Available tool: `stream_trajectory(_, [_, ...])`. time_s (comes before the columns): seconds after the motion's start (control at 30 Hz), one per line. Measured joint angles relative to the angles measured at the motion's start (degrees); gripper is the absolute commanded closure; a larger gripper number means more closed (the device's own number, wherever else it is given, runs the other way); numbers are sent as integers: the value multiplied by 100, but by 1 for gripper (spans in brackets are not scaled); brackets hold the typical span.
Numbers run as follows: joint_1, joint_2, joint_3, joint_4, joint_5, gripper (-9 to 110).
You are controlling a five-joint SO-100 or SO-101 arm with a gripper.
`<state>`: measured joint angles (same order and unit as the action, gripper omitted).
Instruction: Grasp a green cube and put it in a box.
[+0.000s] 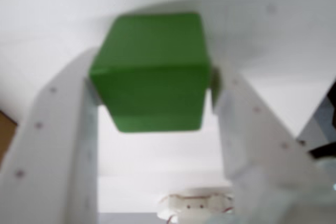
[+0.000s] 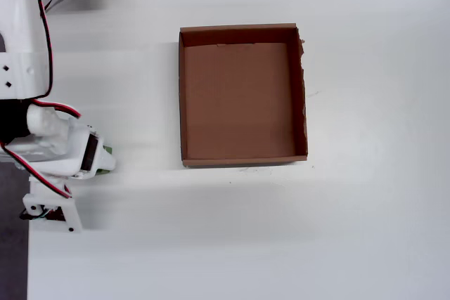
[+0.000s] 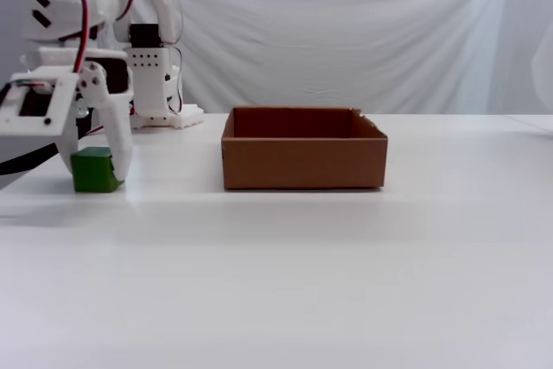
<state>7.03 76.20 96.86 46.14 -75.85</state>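
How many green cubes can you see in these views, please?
1. The green cube sits between the gripper fingers, left of the box in the fixed view. The box looks empty from overhead; the arm could hide others.

Table (image 2: 281,244) bare btwn gripper (image 3: 93,170) & box (image 3: 302,162) — box walls low.

white table (image 3: 346,283) | white draped cloth backdrop (image 3: 363,41) behind it
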Motion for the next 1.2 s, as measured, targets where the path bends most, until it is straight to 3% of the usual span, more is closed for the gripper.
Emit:
stream_trajectory(0.5, [-53,-193,-255,114,0,85])
stream_trajectory(0.93, [-501,-255,-1890,1898,44,87])
stream_trajectory(1.2, [-1099,114,-2215,2224,677,88])
